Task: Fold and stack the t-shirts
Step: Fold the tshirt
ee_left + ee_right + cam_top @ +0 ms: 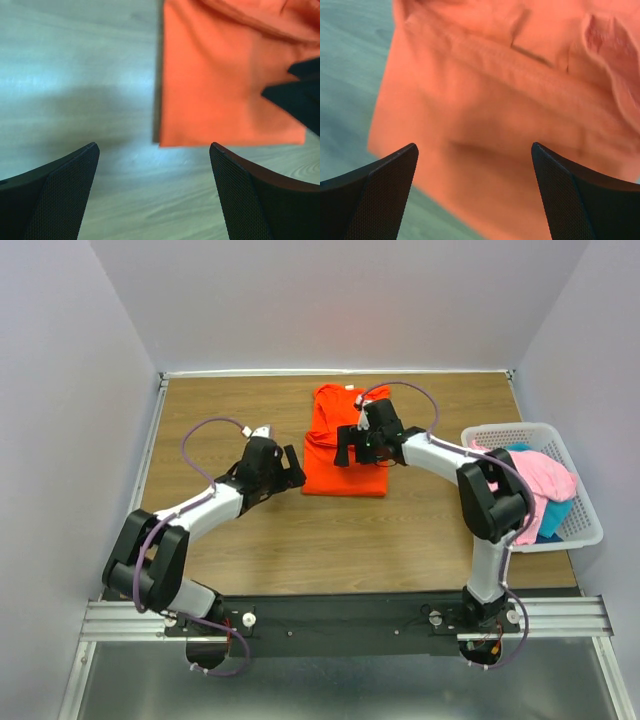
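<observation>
Right gripper (362,446) and left gripper (291,468) are both spread wide, nothing in either. The white plastic lattice basket (520,430) on the right holds the pink t-shirt (546,476), crumpled over the teal-blue t-shirt (551,517). The orange-red t-shirt (326,466) lies on the wooden table (350,540) directly under the right gripper, with the left one just off its left edge. It's a soft rectangle, creased at the far end.

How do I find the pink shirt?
Look at the wooden table, then its right edge, where a white lattice basket sits. The pink t-shirt is draped on top there, over a teal t-shirt; the orange-red t-shirt lies flat mid-table.
</observation>
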